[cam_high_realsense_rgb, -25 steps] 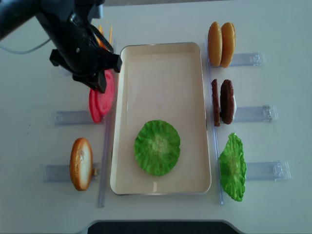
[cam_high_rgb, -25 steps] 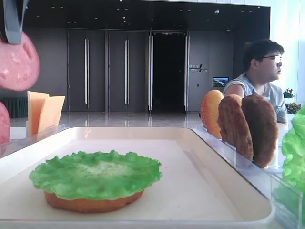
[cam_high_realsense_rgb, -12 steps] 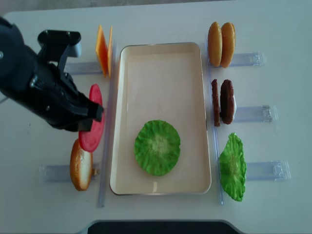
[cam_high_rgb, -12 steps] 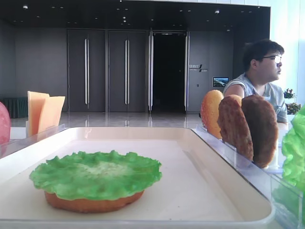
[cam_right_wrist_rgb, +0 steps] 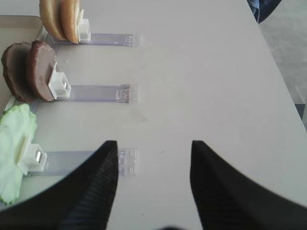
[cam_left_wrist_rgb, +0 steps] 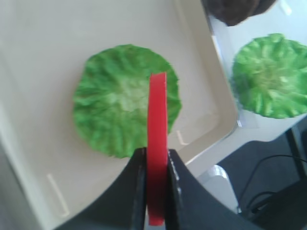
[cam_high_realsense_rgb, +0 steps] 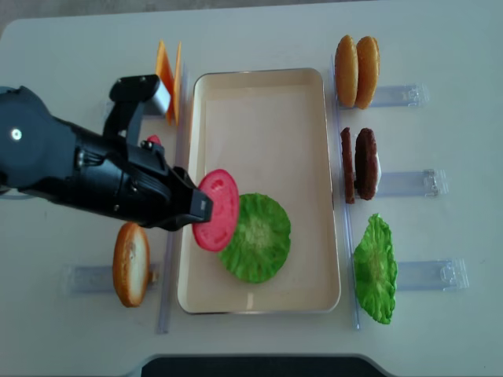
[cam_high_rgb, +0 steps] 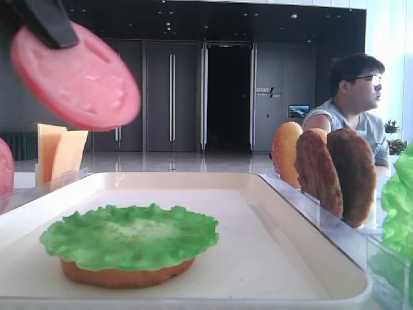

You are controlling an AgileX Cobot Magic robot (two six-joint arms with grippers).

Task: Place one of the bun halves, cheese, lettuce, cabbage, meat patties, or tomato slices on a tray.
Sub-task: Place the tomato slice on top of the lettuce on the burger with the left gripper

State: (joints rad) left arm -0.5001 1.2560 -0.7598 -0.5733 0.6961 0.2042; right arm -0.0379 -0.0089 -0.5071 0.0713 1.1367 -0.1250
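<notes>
My left gripper (cam_high_realsense_rgb: 198, 209) is shut on a red-pink tomato slice (cam_high_realsense_rgb: 217, 210), gripped by its edge and hanging above the cream tray (cam_high_realsense_rgb: 259, 102). In the left wrist view the slice (cam_left_wrist_rgb: 157, 110) stands edge-on between the fingers (cam_left_wrist_rgb: 137, 191). It hangs over the ruffled green lettuce (cam_left_wrist_rgb: 124, 98). That lettuce (cam_high_rgb: 129, 236) lies on a flat orange bun half (cam_high_rgb: 122, 276) in the tray's near part. From the low side view the slice (cam_high_rgb: 77, 77) floats high at the upper left. My right gripper (cam_right_wrist_rgb: 153, 143) stands open over bare table, holding nothing.
Clear racks flank the tray. On the left are cheese slices (cam_high_realsense_rgb: 167, 69), a second tomato slice (cam_high_rgb: 3, 169) mostly hidden, and a bun half (cam_high_realsense_rgb: 130, 263). On the right are two bun halves (cam_high_realsense_rgb: 357, 60), meat patties (cam_high_realsense_rgb: 360, 163) and a lettuce leaf (cam_high_realsense_rgb: 375, 269). A person (cam_high_rgb: 355, 97) sits behind.
The left gripper has carried the tomato slice from the left rack rightward, over the tray's left rim, to above the left part of the lettuce. The right gripper shows no earlier view.
</notes>
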